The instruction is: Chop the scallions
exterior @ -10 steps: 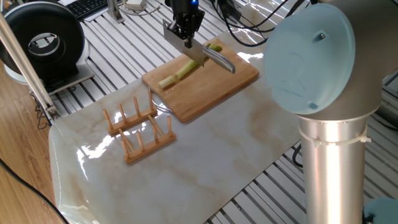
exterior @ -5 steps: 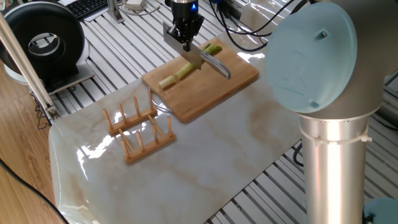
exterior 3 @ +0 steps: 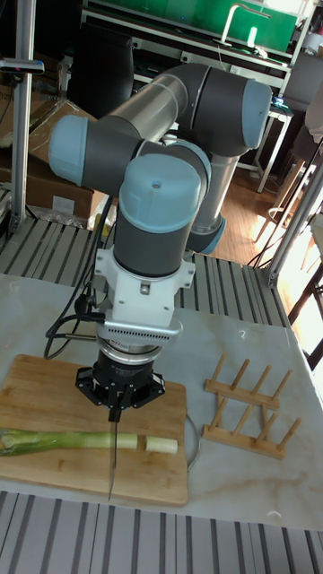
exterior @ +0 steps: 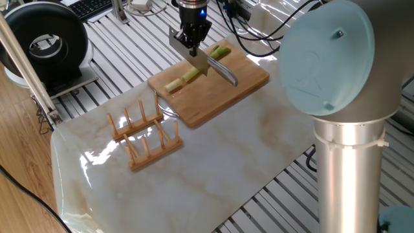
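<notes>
The scallions [exterior: 184,77] lie as one pale-green stalk diagonally on the wooden cutting board [exterior: 242,87]. In the tall fixed view the stalk [exterior 3: 63,441] runs left to right, and a short whitish piece [exterior 3: 162,444] sits apart at its right end. My gripper [exterior: 192,43] is directly above the stalk, shut on a silver knife [exterior: 220,67]. The blade [exterior 3: 113,471] crosses the stalk left of the cut piece. Whether the edge is through the stalk I cannot tell.
A wooden peg rack [exterior: 143,134] stands on the marble slab [exterior: 213,175] left of the board. A clear curved object [exterior 3: 191,441] sits at the board's edge. A black round device [exterior: 48,44] is at the far left. The arm's grey column [exterior: 346,175] fills the right.
The gripper and the knife have come down a little. The stalk, board and rack have stayed put.
</notes>
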Controlling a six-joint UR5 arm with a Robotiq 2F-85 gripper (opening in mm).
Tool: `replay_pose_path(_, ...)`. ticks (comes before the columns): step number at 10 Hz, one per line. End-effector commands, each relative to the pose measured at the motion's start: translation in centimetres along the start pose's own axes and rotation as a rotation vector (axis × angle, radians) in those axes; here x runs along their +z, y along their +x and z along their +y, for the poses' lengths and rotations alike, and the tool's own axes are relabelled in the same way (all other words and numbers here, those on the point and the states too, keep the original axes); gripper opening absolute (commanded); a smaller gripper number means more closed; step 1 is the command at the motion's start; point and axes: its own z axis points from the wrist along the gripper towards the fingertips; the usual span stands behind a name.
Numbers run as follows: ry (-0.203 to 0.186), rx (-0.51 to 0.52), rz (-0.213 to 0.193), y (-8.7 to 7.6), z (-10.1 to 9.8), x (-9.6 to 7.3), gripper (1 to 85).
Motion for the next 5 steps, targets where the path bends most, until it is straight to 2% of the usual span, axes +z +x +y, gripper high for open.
replay_pose_path(1, 0.004, 0.012, -0.007, -0.01, -0.86, -0.15, 1.0)
replay_pose_path(5, -0.008, 0.015, -0.015, -0.29, -0.79, 0.33, 1.0)
